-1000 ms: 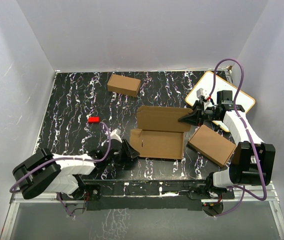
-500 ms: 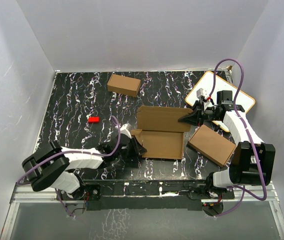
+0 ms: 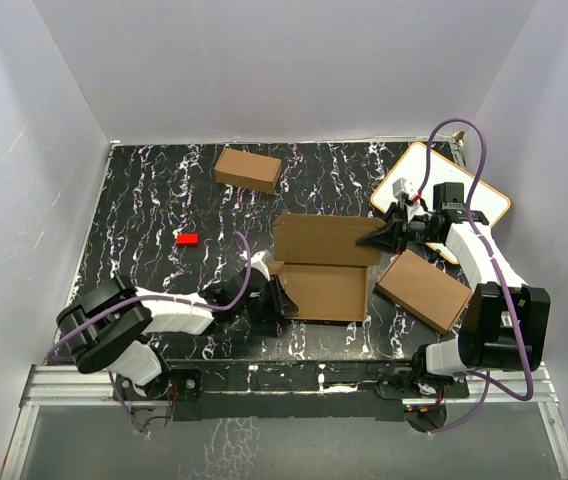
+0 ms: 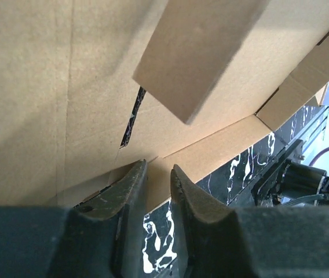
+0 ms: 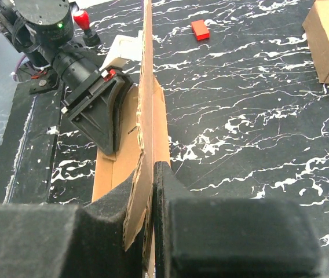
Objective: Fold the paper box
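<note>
The paper box [image 3: 324,268] lies open mid-table, its base flat and its back panel raised. My right gripper [image 3: 372,238] is shut on the right end of that raised panel. In the right wrist view the panel [image 5: 149,87] stands edge-on, pinched in my gripper [image 5: 152,168]. My left gripper [image 3: 282,298] is at the box's left end, pressed against the side flap. In the left wrist view its jaws [image 4: 156,171] stand almost together with nothing between them. Their tips meet the cardboard [image 4: 48,87], and a flap [image 4: 199,52] hangs above.
A smaller chunky carton [image 3: 248,168] sits at the back. A flat brown carton [image 3: 424,290] lies right of the box. A red block [image 3: 187,239] is to the left. A white board [image 3: 464,190] lies at the back right, under the right arm.
My left gripper has moved right along the table to the box's left end, and the left side flap has been pushed inward. The right gripper has held still on the panel.
</note>
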Robot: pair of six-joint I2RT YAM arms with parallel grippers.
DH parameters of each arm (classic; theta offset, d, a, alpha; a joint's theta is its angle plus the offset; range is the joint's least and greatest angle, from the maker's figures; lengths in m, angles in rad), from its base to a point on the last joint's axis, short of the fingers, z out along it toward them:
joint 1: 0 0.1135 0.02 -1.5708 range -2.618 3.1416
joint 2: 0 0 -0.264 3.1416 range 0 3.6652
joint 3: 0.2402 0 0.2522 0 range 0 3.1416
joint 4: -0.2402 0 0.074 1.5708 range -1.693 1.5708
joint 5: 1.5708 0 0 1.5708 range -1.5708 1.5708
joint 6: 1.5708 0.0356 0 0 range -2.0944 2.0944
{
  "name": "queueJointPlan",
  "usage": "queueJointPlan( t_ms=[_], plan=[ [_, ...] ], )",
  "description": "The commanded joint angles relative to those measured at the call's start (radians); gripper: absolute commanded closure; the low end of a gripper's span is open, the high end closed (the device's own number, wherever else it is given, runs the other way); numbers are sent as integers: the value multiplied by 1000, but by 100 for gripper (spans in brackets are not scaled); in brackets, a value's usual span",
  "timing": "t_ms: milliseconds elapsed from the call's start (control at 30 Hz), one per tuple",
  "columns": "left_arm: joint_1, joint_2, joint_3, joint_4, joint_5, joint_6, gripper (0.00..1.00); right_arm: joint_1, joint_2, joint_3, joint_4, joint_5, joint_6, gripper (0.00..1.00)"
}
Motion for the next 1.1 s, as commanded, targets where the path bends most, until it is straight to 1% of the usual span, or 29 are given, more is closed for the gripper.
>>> queueJointPlan(
  t_ms=[0,133,367,433,500,567,633,700,833,933,1067],
  plan=[
    [-5,-122,24,-100,-46,40,74,-5,-24,-2,52,-58,-43,92],
    [-4,-255,18,-200,-100,75,69,-7,-24,-3,51,-55,-43,92],
    [7,-461,-45,-373,-172,123,59,-7,-24,-3,50,-54,-45,92],
    [13,-523,-64,-425,-202,137,54,-6,-24,-3,50,-54,-45,92],
    [23,-588,-82,-480,-250,159,46,-6,-24,-4,51,-55,-45,92],
    [42,-657,-100,-499,-275,180,38,-7,-23,-4,50,-54,-45,92],
    [69,-694,-113,-496,-275,203,33,-7,-23,-4,50,-56,-45,92],
    [107,-705,-118,-489,-257,223,31,-6,-23,-5,51,-57,-44,92],
    [224,-631,-122,-401,-107,260,31,-7,-22,-6,51,-57,-45,92],
    [249,-537,-114,-321,-33,281,33,-7,-23,-5,51,-56,-45,92],
    [256,-425,-92,-235,19,308,37,-6,-20,-5,50,-56,-46,92]
  ],
)
